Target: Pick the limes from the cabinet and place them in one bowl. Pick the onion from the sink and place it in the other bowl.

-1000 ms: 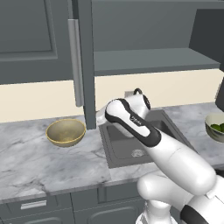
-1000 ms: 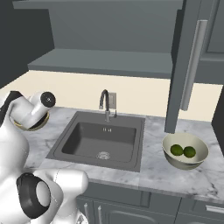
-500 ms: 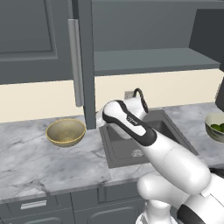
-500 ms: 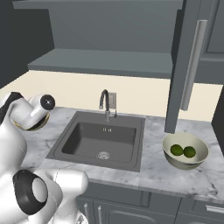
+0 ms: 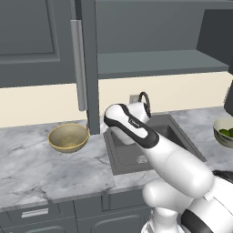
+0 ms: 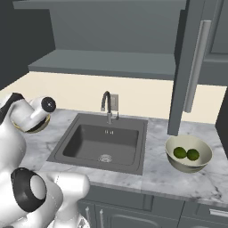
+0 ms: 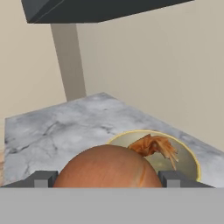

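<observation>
In the hand view my gripper (image 7: 107,178) is shut on the onion (image 7: 107,166), an orange-brown ball held between the two dark fingertips (image 7: 43,178). Its papery tuft shows against the golden-tan bowl (image 7: 189,158) just beyond. That golden-tan bowl (image 5: 68,136) stands on the counter left of the sink (image 5: 132,152). My hand (image 6: 41,107) hangs by the bowl's edge, at the left of the right base view. The two limes (image 6: 186,153) lie in the pale cream-grey bowl (image 6: 176,162), right of the sink (image 6: 102,142). The cabinet door (image 5: 86,63) stands open and the shelf (image 5: 159,61) is bare.
A curved dark faucet (image 6: 107,104) rises at the back of the sink. The open cabinet door with its silver bar handle (image 5: 78,63) hangs just above the golden-tan bowl. Marble counter (image 5: 41,168) stretches left of the sink and the beige wall (image 7: 175,65) stands behind it.
The arm has edged slightly to the left, toward the golden-tan bowl, with the onion still in the gripper. The limes and both bowls have not moved.
</observation>
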Robot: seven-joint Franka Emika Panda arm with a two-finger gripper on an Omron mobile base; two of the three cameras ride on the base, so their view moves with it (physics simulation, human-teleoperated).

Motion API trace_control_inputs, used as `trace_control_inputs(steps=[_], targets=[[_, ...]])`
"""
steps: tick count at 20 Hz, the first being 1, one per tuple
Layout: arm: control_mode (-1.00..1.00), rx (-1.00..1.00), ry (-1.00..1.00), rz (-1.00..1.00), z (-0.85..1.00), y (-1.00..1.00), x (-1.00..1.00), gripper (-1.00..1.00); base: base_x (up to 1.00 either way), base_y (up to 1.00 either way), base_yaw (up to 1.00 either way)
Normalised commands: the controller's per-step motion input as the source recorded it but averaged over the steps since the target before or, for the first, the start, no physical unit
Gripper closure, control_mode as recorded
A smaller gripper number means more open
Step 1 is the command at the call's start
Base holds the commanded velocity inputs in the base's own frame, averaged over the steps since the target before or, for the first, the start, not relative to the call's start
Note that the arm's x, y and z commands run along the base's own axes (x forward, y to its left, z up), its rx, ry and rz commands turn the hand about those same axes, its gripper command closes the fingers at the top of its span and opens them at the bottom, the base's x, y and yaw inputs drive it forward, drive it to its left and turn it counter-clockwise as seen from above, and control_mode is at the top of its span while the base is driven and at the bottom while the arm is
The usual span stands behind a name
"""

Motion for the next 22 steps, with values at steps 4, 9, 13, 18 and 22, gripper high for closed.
trace_control_inputs(steps=[4,9,13,18,22], targets=[[-1.0,0.0,0.0,0.02,-0.13,0.12,0.04,1.0,0.0,0.0,0.0],[-1.0,0.0,-0.01,0.01,-0.15,0.1,0.1,1.0,0.0,0.0,0.0],[-1.0,0.0,0.0,0.0,-0.16,0.09,0.12,1.0,0.0,0.0,0.0],[-1.0,-0.02,0.0,0.01,-0.14,0.11,0.1,1.0,0.0,0.0,0.0],[-1.0,-0.02,0.0,0.02,-0.06,0.15,0.06,1.0,0.0,0.0,0.0]])
